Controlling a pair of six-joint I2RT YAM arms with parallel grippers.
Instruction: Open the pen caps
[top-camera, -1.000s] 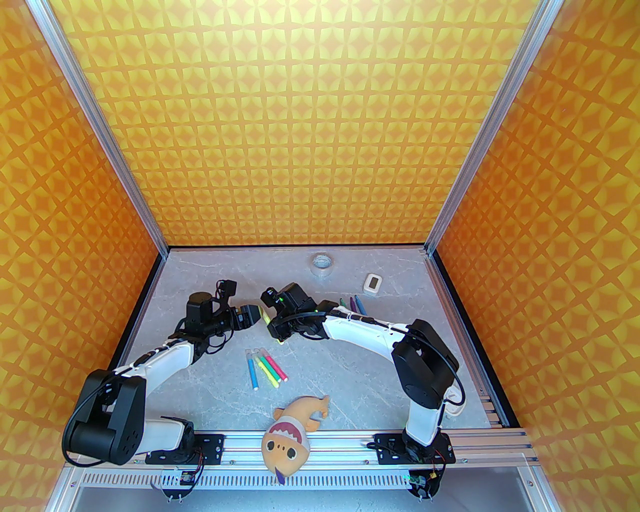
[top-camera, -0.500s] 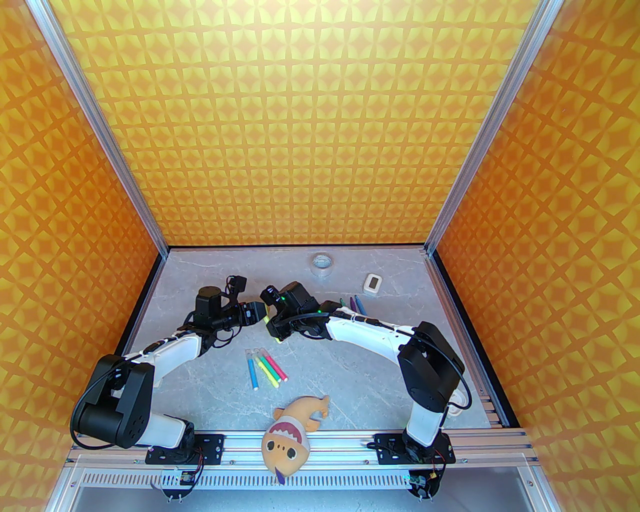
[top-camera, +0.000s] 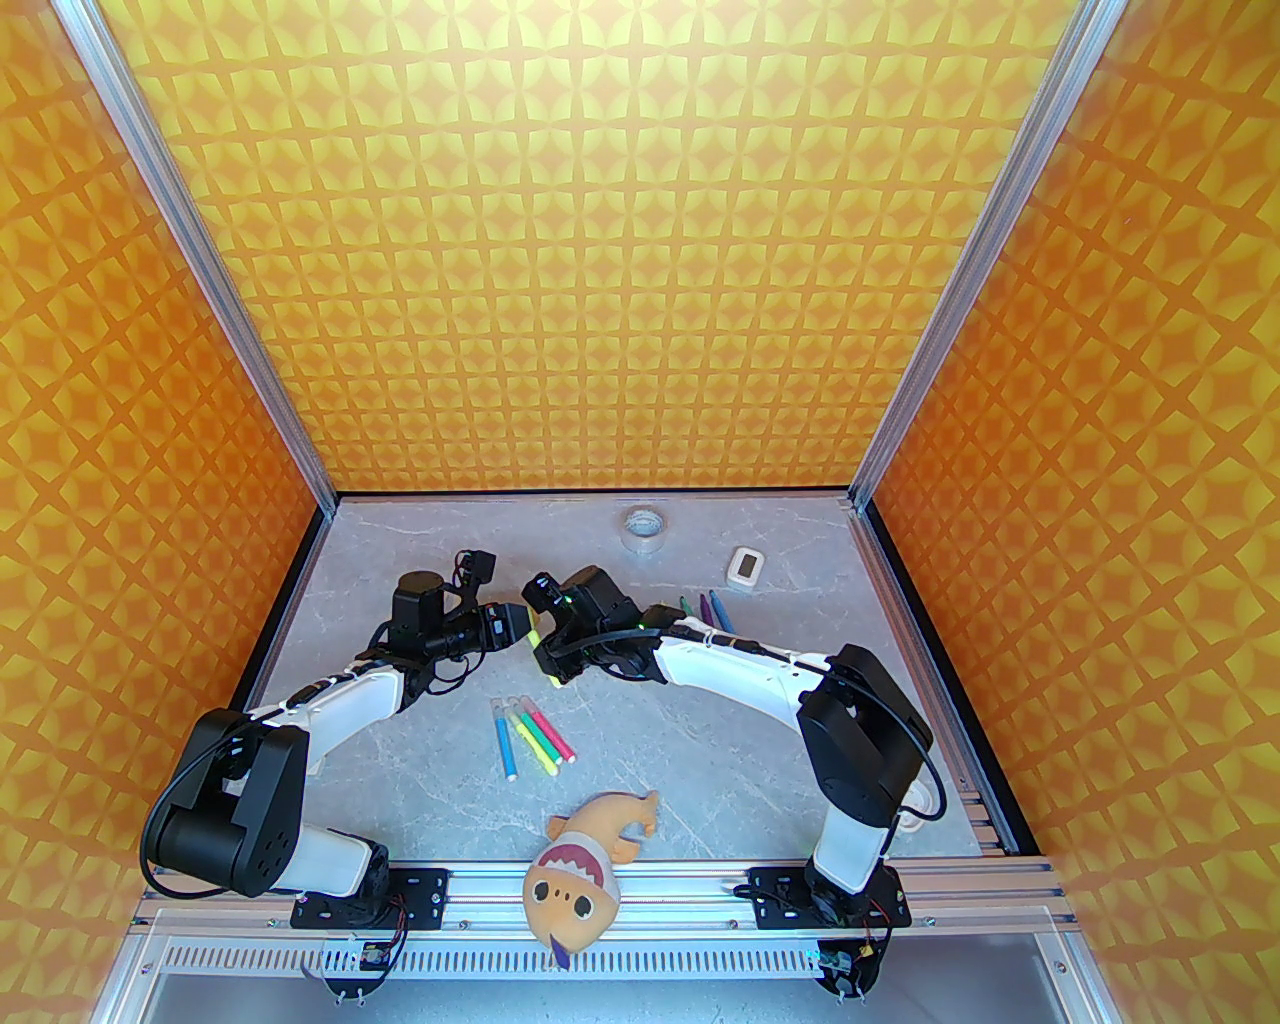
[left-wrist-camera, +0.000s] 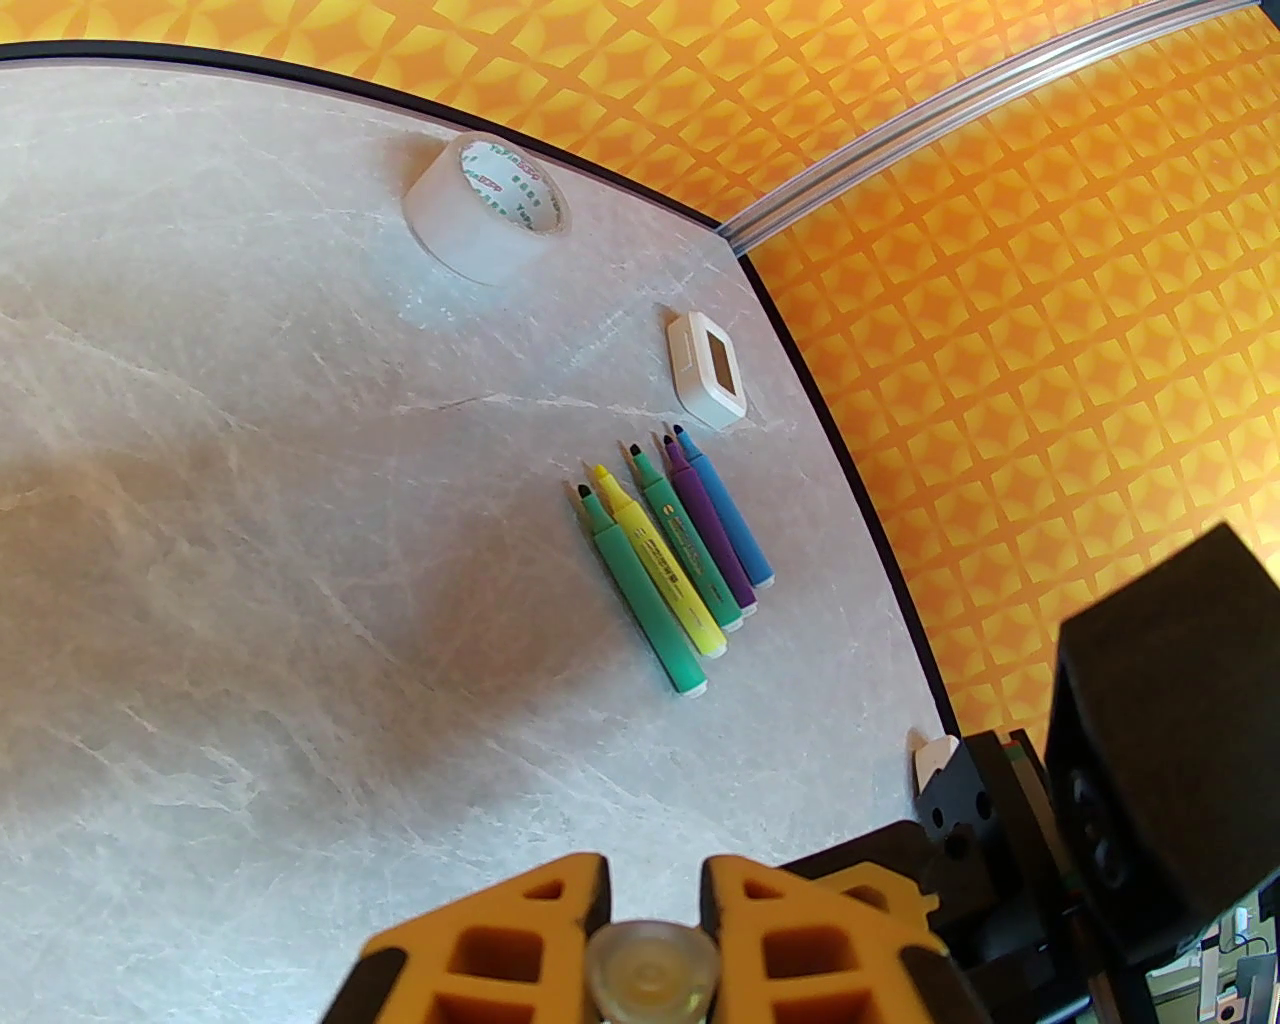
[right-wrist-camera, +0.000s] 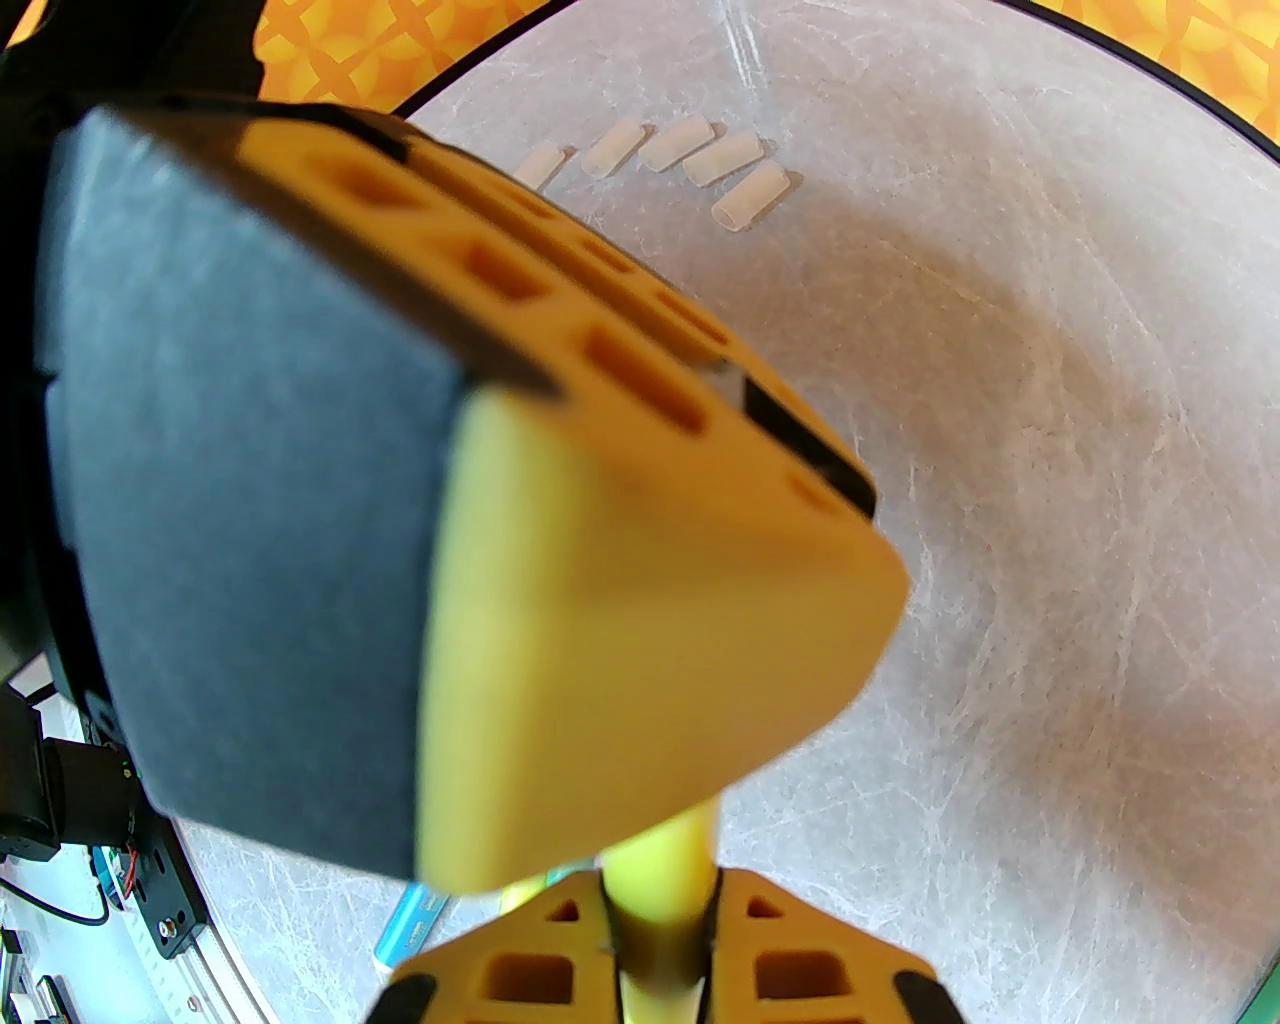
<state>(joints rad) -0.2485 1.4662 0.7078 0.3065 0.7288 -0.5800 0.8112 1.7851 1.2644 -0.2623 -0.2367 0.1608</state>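
The left gripper had just shut on the cap of the yellow marker. In its own wrist view the cap's round, translucent end sat pinched between the two orange fingers. The grasp for this pull therefore looked set, though the cap was not yet off. Just to the right, the right gripper was clamped on the marker's barrel, holding it above the table with the capped end toward the left gripper. By my reckoning the arms needed only to draw apart along the barrel.

Five loose caps lay in a row on the table beyond the left gripper, and five uncapped markers lay side by side further right. Four capped markers waited nearer the bases, so roughly half the work appeared done.

A second earlier the left gripper had stood open and apart, left of the marker's end; it had since moved in and closed. The right arm had barely shifted
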